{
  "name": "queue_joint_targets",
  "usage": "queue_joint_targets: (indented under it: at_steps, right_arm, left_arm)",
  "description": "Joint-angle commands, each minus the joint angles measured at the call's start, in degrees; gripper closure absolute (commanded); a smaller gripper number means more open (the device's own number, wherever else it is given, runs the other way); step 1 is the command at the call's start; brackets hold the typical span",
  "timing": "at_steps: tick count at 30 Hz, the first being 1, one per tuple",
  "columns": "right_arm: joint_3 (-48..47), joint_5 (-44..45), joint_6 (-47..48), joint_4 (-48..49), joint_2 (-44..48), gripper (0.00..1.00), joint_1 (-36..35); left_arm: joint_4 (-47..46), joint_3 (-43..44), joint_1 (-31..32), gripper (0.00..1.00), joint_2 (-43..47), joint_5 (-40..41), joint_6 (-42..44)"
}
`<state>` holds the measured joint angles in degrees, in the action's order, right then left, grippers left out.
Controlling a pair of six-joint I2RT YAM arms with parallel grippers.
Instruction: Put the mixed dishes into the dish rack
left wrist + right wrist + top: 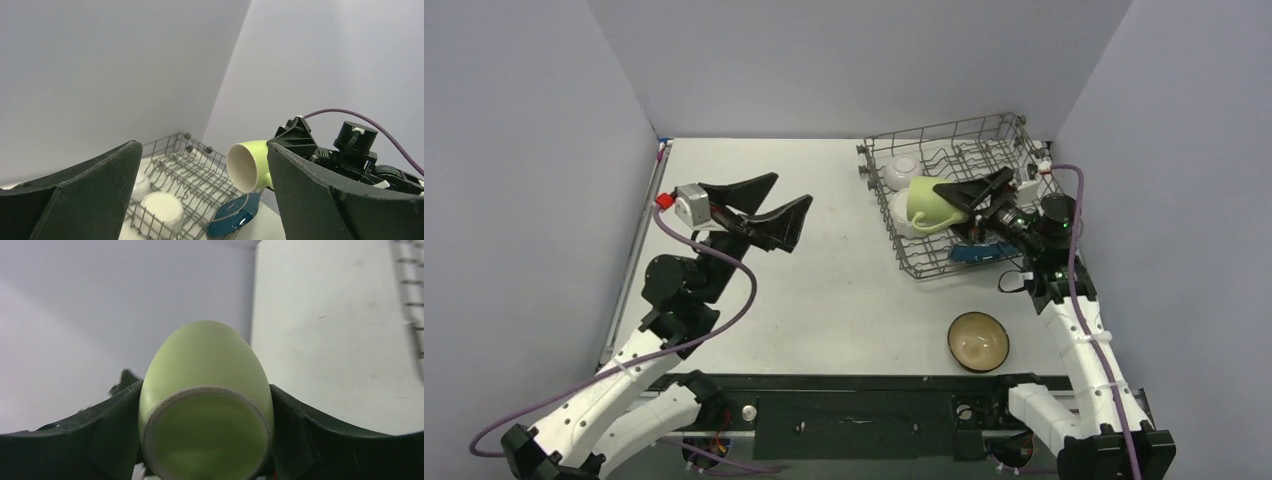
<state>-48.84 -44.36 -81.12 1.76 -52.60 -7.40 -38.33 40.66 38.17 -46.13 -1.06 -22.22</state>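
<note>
My right gripper [959, 200] is shut on the pale green mug [929, 205], holding it on its side above the near part of the dish rack [954, 135]. In the right wrist view the mug's base [207, 440] fills the gap between the fingers [320, 435]. A small white bowl [902, 170] and a second white dish [898, 216] sit in the rack. The dark blue dish [979, 255] leans at its near side. The brown bowl [978, 340] stands on the table. My left gripper [792, 188] hangs open and empty left of the rack.
In the left wrist view, the mug's mouth [247, 167] faces the camera, with the rack's tines [190, 165] and the blue dish [235, 217] below it. Grey walls enclose the table on three sides. The brown bowl lies close to the right arm's base.
</note>
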Motion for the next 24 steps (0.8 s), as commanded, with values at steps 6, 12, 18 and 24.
queue_joint_targets:
  at_steps: [6,12,18,24]
  right_arm:
    - [-16.63,19.83,35.76,-32.75,-7.70,1.00,7.19]
    - [-27.37,38.08,44.16,-40.07,-15.75,1.00,7.20]
    - [-38.60,56.48,49.96,-42.41,-26.99,1.00,7.19]
    - [-50.53,65.53,54.34,-42.37,-40.23,1.00,7.22]
  left_arm:
    - [37.14,4.46,-0.39,0.04,12.34,8.44,-5.39]
    - [42.93,1.76,-0.39,0.04,18.18,9.30,-8.27]
    - [39.50,-4.30,-0.40,0.04,22.82,9.50,-10.54]
    - [41.28,-4.44,-0.44,0.04,22.60,5.68,-9.76]
